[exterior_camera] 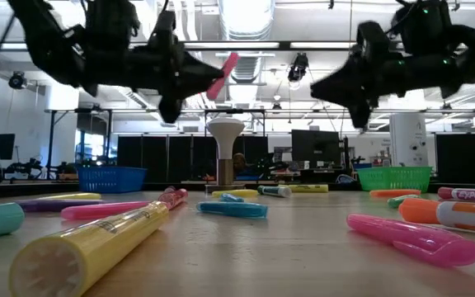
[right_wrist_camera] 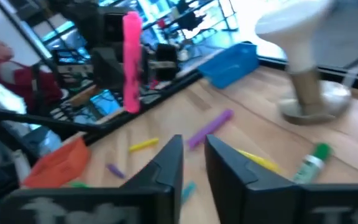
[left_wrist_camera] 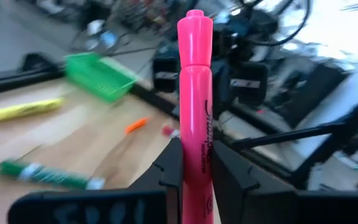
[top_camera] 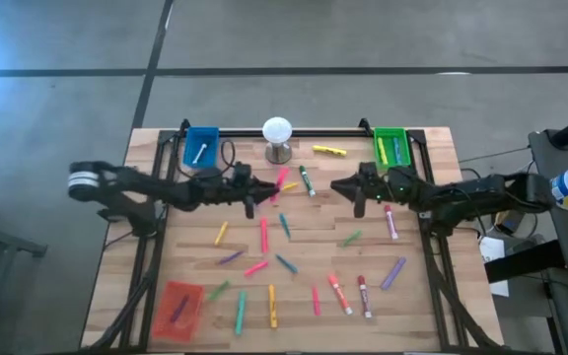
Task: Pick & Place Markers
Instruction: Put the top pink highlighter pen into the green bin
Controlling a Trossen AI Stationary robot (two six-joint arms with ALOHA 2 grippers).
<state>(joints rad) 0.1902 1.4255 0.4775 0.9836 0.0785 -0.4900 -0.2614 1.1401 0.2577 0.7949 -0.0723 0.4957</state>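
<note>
The wooden counter (top_camera: 422,296) fills the middle of the high view, with both dark arms reaching in over its far half from either side. The left end effector (top_camera: 251,194) hangs above the counter, a little on the near side of the white ball on its metal stand (top_camera: 277,138), and its fingers (left_wrist_camera: 229,171) are clamped on the lower body of a pink marker (left_wrist_camera: 194,112), which stands up between them with its cap end uppermost; in the low view that marker (exterior_camera: 222,76) is tilted in the air, clear of the counter. The right end effector (top_camera: 359,190) hangs opposite, well apart from the left one and near the green tray (top_camera: 391,147) in the far right corner; its fingers (right_wrist_camera: 163,171) stand slightly apart with bare wood showing between them and nothing held. A blue tray (top_camera: 200,145) sits in the far left corner and a red tray (top_camera: 177,306) in the near left corner. The other markers (top_camera: 264,261) lie scattered flat over the counter's middle and near half, among them a yellow one (top_camera: 329,151) beside the green tray, a green one (top_camera: 307,180) between the two end effectors, and a purple one (top_camera: 393,272) toward the right edge.
</note>
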